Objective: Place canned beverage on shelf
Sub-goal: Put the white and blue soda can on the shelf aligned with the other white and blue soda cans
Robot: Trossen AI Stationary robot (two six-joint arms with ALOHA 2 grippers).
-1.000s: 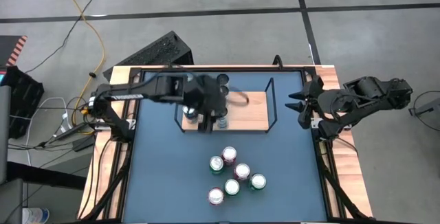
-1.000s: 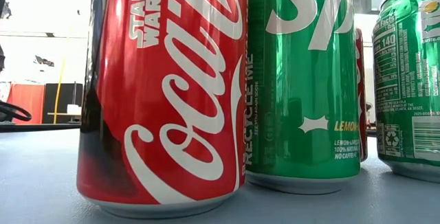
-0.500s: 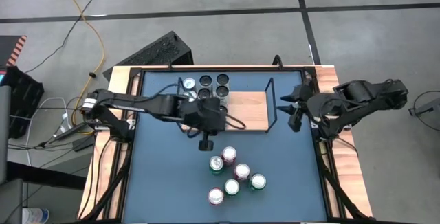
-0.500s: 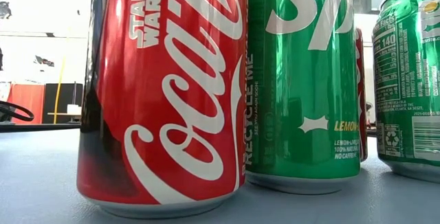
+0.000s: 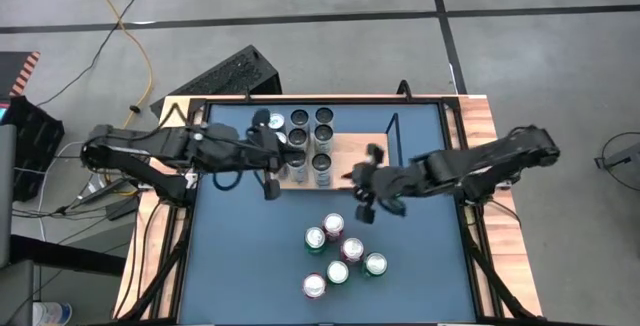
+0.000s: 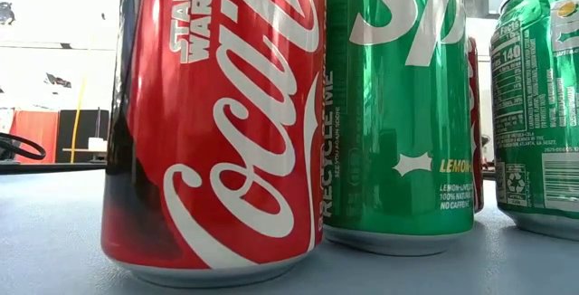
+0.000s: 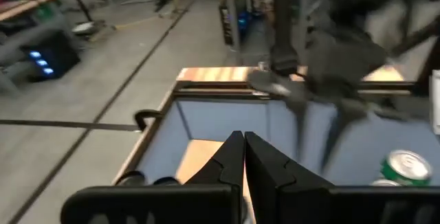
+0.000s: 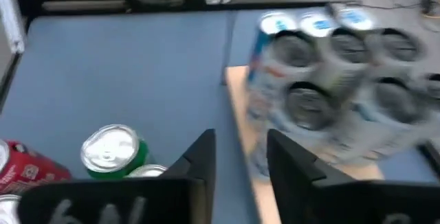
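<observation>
L end effector (image 5: 270, 188) clenched, empty, above shelf (image 5: 365, 158) cans (image 5: 310, 146). R end effector (image 5: 366, 204) parted, empty, above loose cans (image 5: 340, 251).

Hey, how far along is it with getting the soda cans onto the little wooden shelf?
Several cans stand on the shelf already. Nothing is in hand: the right end effector hovers open between the shelf and the six loose cans, and the left end effector is shut and empty above the shelf. Those six are left.
</observation>
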